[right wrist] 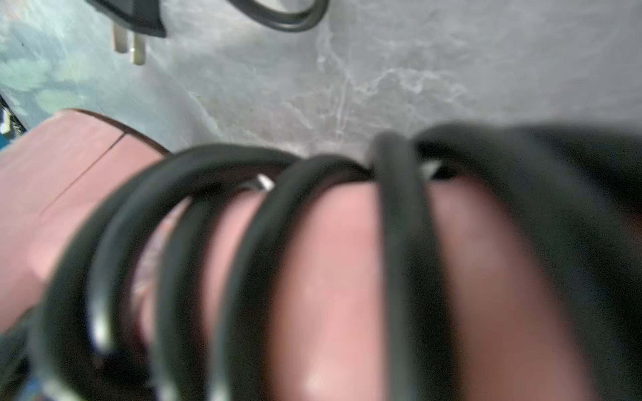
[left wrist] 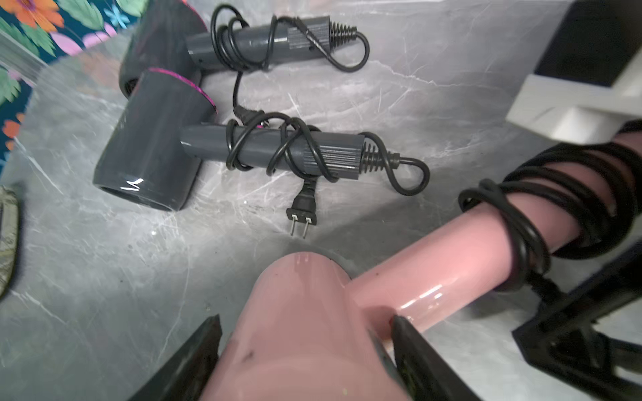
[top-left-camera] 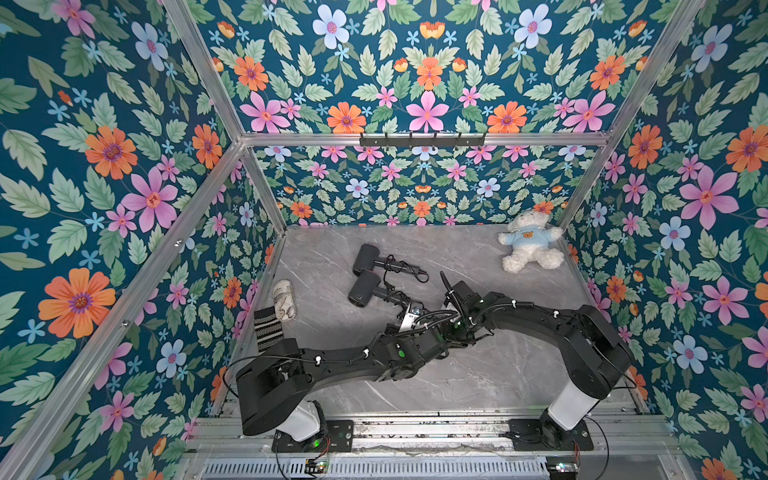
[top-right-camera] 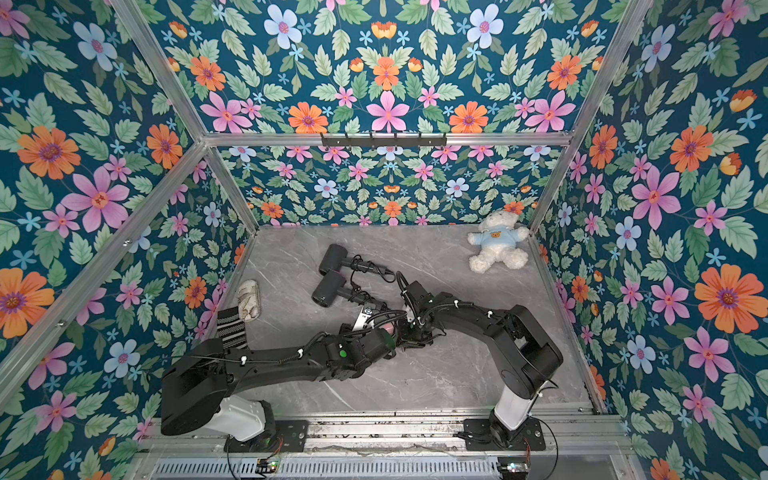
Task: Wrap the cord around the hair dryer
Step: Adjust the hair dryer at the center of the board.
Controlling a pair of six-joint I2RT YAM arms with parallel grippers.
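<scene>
The pink hair dryer (left wrist: 333,347) sits at the middle of the counter (top-left-camera: 478,374), just nearer than two grey dryers, and both arms meet over it. In the top views the arms hide almost all of it. The left pincer (left wrist: 305,321) is pinching its barrel, with one black finger (left wrist: 205,347) on each side of the pink shell. The handle runs away from that grip toward the right arm. The black cord (left wrist: 521,222) is wound around the handle's outer part in several loose coils, some of them overlapping. The right pincer (left wrist: 587,194) straddles this wrapped end. Its wrist view is filled by blurred coils over pink plastic, and I cannot tell whether its fingers press on the handle or the cord. Farther back and slightly left, the far grey dryer (left wrist: 166,38) and the near grey dryer (left wrist: 153,149) lie side by side on their sides, each with its cord wound round its handle. The plug (left wrist: 302,211) of the near one lies flat on the counter, prongs toward the pink barrel. A white teddy bear (top-left-camera: 530,241) in a blue shirt sits in the far right corner. A patterned roll (top-left-camera: 284,299) and a striped cloth (top-left-camera: 268,328) lie against the left wall.
</scene>
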